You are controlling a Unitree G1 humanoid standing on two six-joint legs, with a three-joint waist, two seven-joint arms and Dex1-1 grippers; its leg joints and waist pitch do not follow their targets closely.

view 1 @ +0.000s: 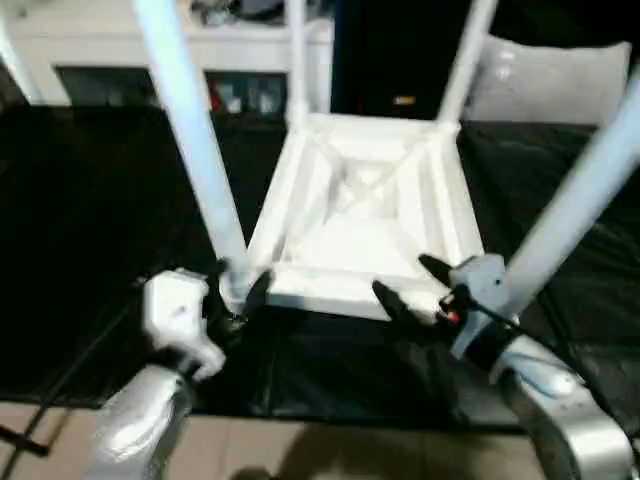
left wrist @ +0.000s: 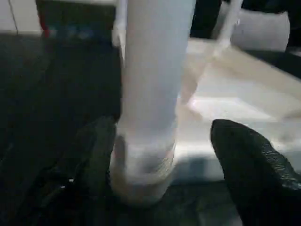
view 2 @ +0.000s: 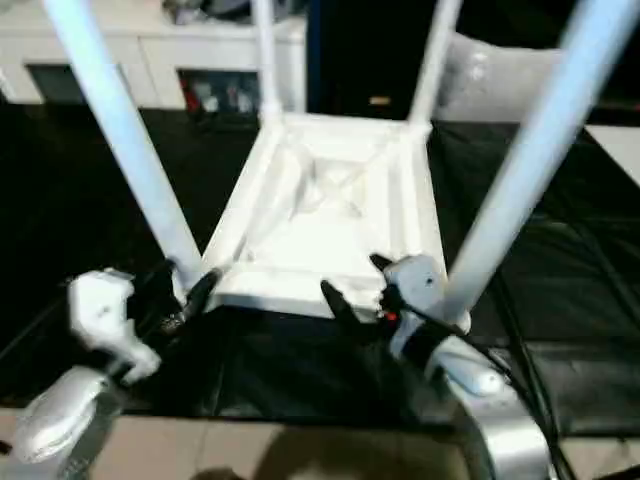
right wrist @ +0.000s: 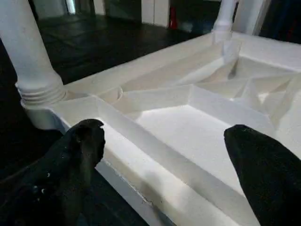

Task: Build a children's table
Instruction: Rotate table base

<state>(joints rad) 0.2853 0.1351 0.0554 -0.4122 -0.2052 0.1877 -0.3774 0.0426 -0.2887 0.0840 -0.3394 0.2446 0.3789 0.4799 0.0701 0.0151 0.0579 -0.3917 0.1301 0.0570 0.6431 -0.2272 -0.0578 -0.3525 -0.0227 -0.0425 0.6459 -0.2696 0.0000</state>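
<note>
White plastic children's table (view 1: 360, 215), legs up, bears no readable writing.

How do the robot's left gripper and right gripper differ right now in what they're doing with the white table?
The left gripper has its fingers on either side of the base of the near left leg, open around it; the right gripper sits at the top's near rim, between the corners, with no leg between its fingers. The left gripper's gap is partly filled by the leg, the right's spans ribbed underside. Both are open, with black fingers.
</note>
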